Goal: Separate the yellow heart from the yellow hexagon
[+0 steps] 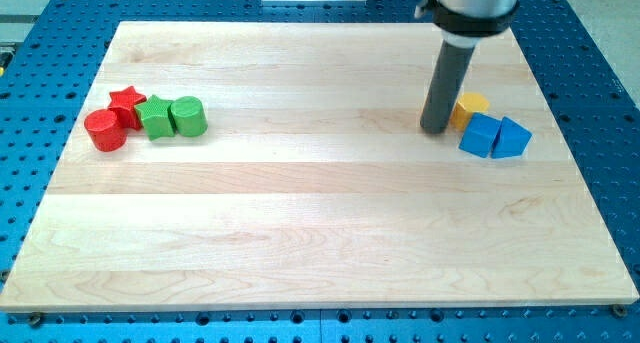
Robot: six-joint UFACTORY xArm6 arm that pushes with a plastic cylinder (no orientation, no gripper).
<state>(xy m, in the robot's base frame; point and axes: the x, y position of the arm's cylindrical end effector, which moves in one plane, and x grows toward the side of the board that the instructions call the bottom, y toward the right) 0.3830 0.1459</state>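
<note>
My tip [436,129], the lower end of the dark rod that serves as the tool, rests on the wooden surface [320,223] toward the view's upper right; being a plain rod, it has nothing to open or close and holds nothing. Just to its right, touching or nearly touching the rod, sits a yellow block [470,109], partly hidden behind the rod and behind the blue pieces in front of it, so I cannot tell whether it is the heart or the hexagon. Only this one yellow block shows. Directly below it, toward the view's bottom, lie a blue block [480,134] with a cube-like shape and, touching its right side, a blue triangular block [512,138]. Well apart from these, at the view's far left, four blocks cluster in a short row: a red cylinder [105,130] at the left end, a red star [127,104] just behind it, a green star [156,117] beside that, and a green cylinder [188,116] at the right end. No containers appear on the surface; every block lies directly on the wood, which sits on a blue perforated base [60,13].
</note>
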